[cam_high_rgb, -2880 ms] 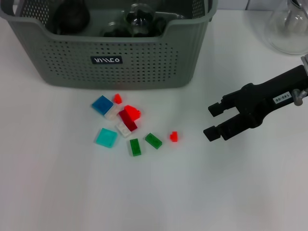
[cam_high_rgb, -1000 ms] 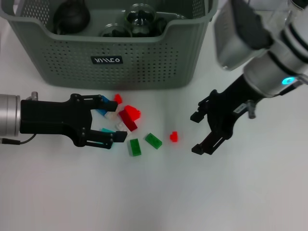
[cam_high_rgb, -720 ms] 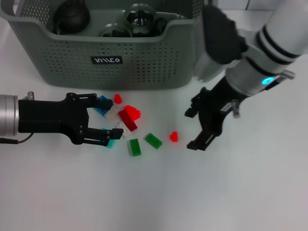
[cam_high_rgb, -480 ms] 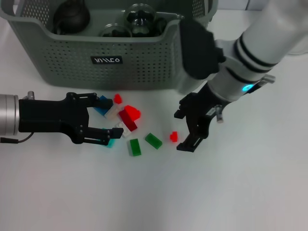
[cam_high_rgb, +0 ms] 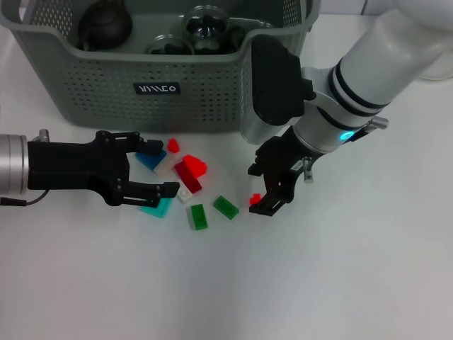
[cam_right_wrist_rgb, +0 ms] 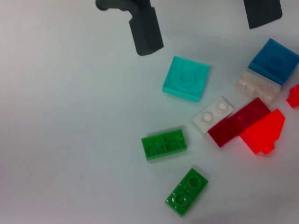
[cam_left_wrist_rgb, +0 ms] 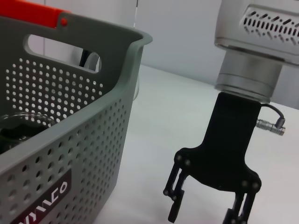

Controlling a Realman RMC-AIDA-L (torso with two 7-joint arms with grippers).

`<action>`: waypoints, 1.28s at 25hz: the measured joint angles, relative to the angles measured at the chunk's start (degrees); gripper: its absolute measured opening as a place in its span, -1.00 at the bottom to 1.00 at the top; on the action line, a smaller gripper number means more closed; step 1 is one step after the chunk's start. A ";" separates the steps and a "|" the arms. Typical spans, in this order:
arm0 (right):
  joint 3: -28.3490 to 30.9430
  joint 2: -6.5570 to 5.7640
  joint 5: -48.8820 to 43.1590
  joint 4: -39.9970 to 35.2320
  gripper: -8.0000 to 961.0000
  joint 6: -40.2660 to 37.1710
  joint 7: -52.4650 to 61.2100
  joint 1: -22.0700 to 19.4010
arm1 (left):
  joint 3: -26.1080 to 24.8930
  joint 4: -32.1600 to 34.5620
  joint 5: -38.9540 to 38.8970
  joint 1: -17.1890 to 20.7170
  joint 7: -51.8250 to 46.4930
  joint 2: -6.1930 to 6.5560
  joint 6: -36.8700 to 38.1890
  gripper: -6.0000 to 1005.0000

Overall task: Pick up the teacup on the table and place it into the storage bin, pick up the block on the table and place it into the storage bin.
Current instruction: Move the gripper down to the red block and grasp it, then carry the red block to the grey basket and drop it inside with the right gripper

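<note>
While the white table (cam_high_rgb: 340, 283) spreads under everything, the storage bin (cam_high_rgb: 212, 92) stands at its far side, its perforated grey-green front wall carrying a small black label (cam_high_rgb: 157, 88) and dark glassware (cam_high_rgb: 205, 25) showing over the dipped rim. Reaching in from the robot's right, the white right arm (cam_high_rgb: 382, 64) angles down beside the bin's near right corner, and its black right pincer (cam_high_rgb: 263, 190) hangs with its jaws spread wide, straddling a small red block (cam_high_rgb: 254, 200) that lies between the fingertips. From the opposite side the left pincer (cam_high_rgb: 157, 164) lies low and level over the table, also gaping, its fingers bracketing the near edge of the scattered blocks. Those blocks sit just in front of the bin: a blue block (cam_high_rgb: 151, 157), a teal block (cam_high_rgb: 157, 206) partly under the lower finger, a dark red block (cam_high_rgb: 188, 175) touching a bright red block (cam_high_rgb: 196, 165), a clear block (cam_right_wrist_rgb: 213, 113), and two green blocks (cam_high_rgb: 211, 211) lying apart nearer the front.
</note>
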 joint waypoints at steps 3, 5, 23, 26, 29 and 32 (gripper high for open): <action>-0.44 0.04 0.07 0.61 0.73 0.55 0.04 0.02 | -0.05 -0.01 -0.01 -0.01 0.01 -0.01 -0.02 0.71; -0.72 0.14 0.18 0.68 0.53 0.65 0.05 0.03 | -0.06 -0.01 -0.02 -0.01 0.02 -0.02 -0.08 0.71; -4.18 0.26 2.29 1.39 -0.05 1.88 1.17 -0.04 | -0.08 -0.01 -0.13 0.37 0.02 -0.16 -1.42 0.71; -4.53 0.17 2.35 1.36 -0.34 2.15 1.75 -0.09 | -0.08 -0.01 -0.12 0.43 0.02 -0.17 -1.42 0.71; -4.54 -0.09 2.23 0.69 -0.47 1.60 2.49 -0.36 | -0.08 -0.01 -0.12 0.55 0.02 -0.16 -1.30 0.71; -3.29 -0.72 1.77 -3.10 -0.56 -1.29 4.23 -1.95 | -0.08 -0.01 -0.09 0.77 0.02 -0.02 -1.03 0.71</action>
